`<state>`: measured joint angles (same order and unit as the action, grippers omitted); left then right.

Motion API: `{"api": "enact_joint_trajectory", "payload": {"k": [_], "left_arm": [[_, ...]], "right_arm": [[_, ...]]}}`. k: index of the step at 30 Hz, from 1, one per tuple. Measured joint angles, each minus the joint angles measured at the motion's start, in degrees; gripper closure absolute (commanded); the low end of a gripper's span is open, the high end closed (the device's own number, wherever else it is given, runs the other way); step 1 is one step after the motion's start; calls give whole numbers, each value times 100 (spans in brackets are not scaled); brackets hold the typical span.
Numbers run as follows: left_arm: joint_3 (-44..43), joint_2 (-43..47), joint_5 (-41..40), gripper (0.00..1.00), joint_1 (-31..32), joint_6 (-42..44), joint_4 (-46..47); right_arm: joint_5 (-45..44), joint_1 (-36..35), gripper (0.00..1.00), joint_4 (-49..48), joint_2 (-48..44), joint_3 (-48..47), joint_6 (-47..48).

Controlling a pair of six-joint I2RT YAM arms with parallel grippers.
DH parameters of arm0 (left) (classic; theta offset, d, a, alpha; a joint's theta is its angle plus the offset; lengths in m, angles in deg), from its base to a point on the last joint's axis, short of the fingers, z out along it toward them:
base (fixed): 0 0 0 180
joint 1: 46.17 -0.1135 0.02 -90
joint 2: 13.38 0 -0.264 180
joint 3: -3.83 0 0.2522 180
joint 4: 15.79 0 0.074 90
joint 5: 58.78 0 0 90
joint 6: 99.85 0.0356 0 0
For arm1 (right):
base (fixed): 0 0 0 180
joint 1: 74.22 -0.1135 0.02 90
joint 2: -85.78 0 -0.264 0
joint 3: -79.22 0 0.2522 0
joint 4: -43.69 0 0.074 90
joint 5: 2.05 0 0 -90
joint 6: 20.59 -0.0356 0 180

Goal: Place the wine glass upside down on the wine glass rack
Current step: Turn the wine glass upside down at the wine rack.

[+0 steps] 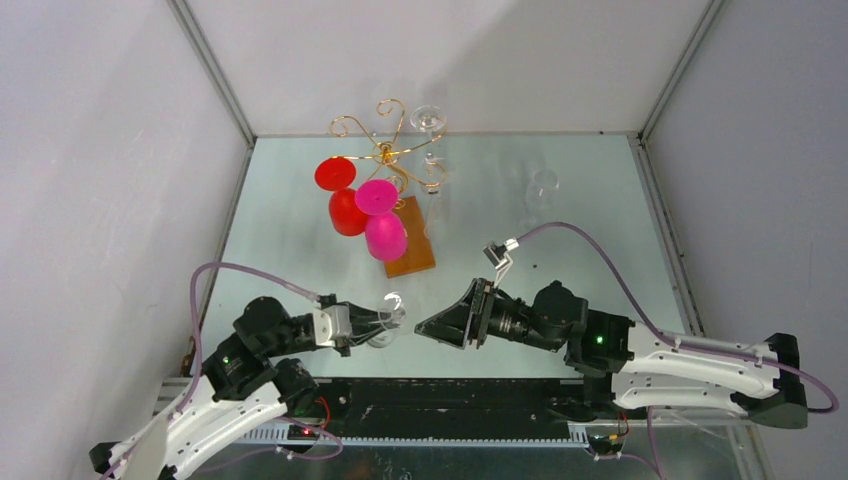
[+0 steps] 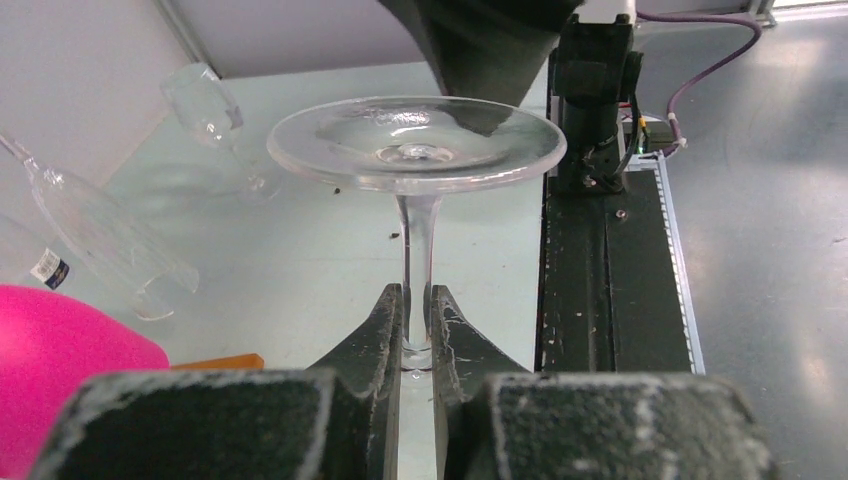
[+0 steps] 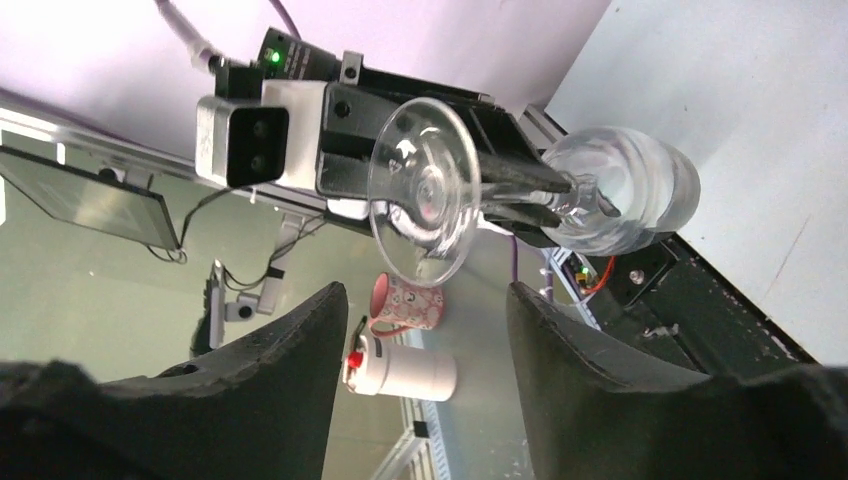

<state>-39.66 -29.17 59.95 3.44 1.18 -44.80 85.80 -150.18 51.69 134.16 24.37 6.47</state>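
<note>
The left gripper (image 2: 417, 320) pinches the clear wine glass (image 2: 415, 145) by its stem; the right gripper (image 3: 422, 300) gapes empty at its foot. Handover looks on: next, a clean grab, then the gold wire rack (image 1: 385, 150).

Clear glossy glass: wine glass (image 2: 415, 150). Gold wire, wood base: wine glass rack (image 1: 385, 150).

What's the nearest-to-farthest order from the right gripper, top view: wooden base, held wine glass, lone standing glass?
1. wine glass, held in the left gripper, directly left.
2. wooden base, ahead.
3. standing glass, back right.
</note>
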Motion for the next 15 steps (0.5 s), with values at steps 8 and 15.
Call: {"api": "enact_joint_trajectory", "payload": {"k": [8, 15], "left_arm": [[0, 7, 258, 100, 0, 136, 107], [0, 7, 361, 100, 0, 153, 107]], "right_arm": [[48, 116, 53, -420, 380, 0, -468], [96, 120, 85, -741, 601, 0, -671]]}}
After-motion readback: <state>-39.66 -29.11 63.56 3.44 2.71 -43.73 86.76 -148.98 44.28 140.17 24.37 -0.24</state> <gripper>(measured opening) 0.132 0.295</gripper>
